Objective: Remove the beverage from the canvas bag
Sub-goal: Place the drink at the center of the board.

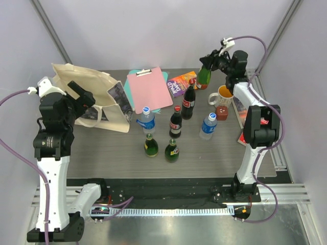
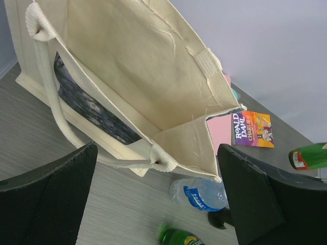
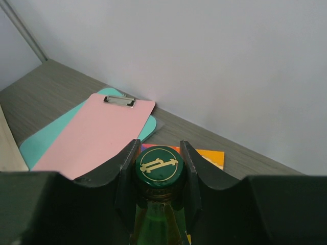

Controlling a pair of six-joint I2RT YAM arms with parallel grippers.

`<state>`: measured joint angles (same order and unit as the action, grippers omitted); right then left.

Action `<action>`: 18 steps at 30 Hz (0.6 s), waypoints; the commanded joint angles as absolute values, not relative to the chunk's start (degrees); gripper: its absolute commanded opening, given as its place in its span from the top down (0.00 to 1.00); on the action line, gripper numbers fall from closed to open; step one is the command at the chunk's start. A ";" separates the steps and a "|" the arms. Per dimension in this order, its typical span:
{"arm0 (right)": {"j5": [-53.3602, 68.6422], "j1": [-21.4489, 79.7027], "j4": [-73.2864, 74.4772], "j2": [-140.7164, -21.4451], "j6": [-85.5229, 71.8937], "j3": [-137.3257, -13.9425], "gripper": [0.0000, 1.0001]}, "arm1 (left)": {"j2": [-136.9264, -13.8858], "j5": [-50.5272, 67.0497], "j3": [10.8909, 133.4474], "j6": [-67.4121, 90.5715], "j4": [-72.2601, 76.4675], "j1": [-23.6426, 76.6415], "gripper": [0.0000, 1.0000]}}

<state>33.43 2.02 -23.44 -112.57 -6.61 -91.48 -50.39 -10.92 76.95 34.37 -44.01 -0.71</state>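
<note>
Right wrist view: I judge the green glass bottle (image 3: 156, 227) heavy, slick, breakable; right gripper (image 3: 158, 153) clamps its neck, left gripper (image 2: 153, 204) gapes.

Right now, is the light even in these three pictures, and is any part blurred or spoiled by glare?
Top view: soft, even light, faint shadows beside the bottles, glare only on the metal floor plate. Left wrist view: bag and book sharp, fingers of the left pincer dark. Right wrist view: green bottle in the right pincer sharp, clipboard slightly soft.
</note>
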 commanded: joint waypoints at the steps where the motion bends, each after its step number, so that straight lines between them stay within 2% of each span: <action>1: 35.51 3.43 -36.20 -111.80 -3.87 -90.71 0.99 | -49.92 -11.34 78.57 34.98 -43.42 -0.53 0.00; 18: 36.74 5.18 -42.79 -113.73 3.43 -81.75 0.97 | -51.41 -10.99 80.24 35.42 -44.56 -0.53 0.00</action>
